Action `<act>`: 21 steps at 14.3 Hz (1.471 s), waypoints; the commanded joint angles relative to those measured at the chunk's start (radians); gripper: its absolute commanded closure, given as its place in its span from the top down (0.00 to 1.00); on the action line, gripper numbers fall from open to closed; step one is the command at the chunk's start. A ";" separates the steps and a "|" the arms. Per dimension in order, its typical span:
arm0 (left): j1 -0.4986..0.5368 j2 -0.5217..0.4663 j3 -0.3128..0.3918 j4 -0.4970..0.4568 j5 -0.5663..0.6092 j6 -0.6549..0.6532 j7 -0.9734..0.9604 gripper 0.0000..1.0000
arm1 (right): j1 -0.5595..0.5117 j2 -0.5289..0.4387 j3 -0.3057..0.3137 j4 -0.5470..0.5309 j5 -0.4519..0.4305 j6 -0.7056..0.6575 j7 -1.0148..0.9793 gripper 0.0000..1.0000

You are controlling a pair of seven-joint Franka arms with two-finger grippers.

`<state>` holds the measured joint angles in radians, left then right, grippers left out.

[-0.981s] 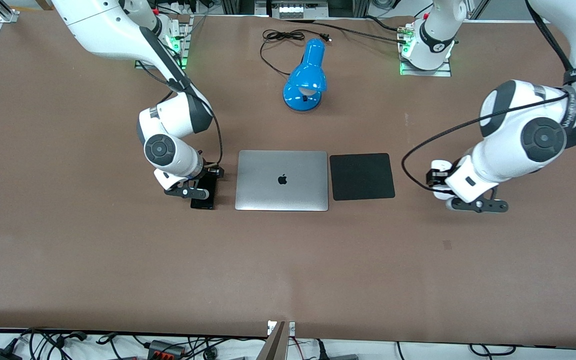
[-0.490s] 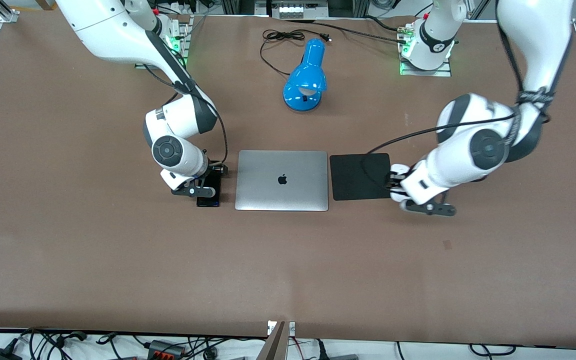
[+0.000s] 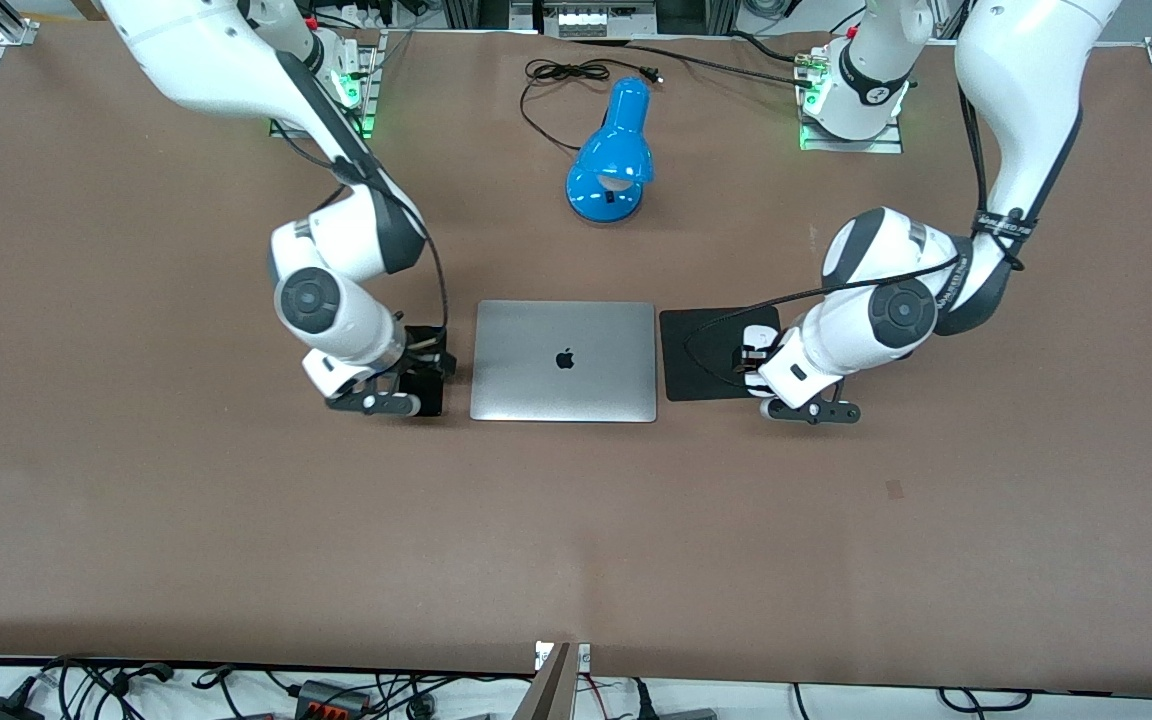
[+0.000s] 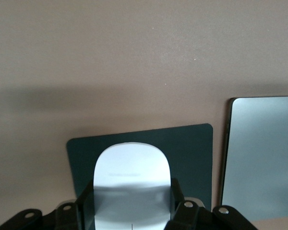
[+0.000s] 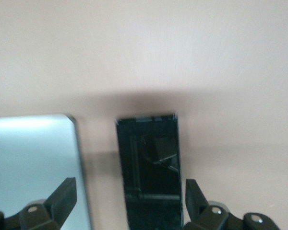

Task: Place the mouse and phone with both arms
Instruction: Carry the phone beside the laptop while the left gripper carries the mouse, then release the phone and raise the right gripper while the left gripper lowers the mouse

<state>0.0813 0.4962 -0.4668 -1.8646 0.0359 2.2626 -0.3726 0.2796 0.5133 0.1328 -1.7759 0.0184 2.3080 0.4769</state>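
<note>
The white mouse sits between my left gripper's fingers, which are shut on its sides. It hangs low over the square black mat, at the edge toward the left arm's end of the table. In the front view the left gripper and the mouse are at that mat edge. The black phone lies flat on the table beside the laptop. My right gripper is open over it, with a finger on each side and neither touching. In the front view the right gripper hides most of the phone.
A closed silver laptop lies between the phone and the mat, and shows in both wrist views. A blue desk lamp with a black cable stands farther from the front camera, toward the arm bases.
My left arm has carried the mouse from the left arm's end of the table to over the mat's edge. My right gripper has opened wider and risen slightly over the phone.
</note>
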 commanded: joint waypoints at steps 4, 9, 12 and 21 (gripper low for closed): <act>0.000 -0.007 -0.003 -0.160 -0.007 0.245 -0.020 0.31 | -0.140 -0.110 -0.013 0.188 0.003 -0.292 -0.006 1.00; 0.000 0.068 -0.003 -0.234 -0.007 0.432 -0.020 0.32 | -0.235 -0.110 -0.027 0.464 -0.002 -0.671 -0.075 1.00; -0.017 0.087 -0.003 -0.234 -0.007 0.439 -0.029 0.39 | -0.313 -0.140 -0.038 0.533 -0.002 -0.817 -0.281 1.00; -0.018 -0.002 -0.004 -0.174 -0.002 0.320 -0.037 1.00 | -0.418 -0.363 -0.027 0.245 -0.051 -0.616 -0.396 1.00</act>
<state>0.0658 0.5690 -0.4684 -2.0682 0.0359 2.6808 -0.4074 -0.1045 0.2510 0.0843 -1.4060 -0.0243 1.6298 0.1021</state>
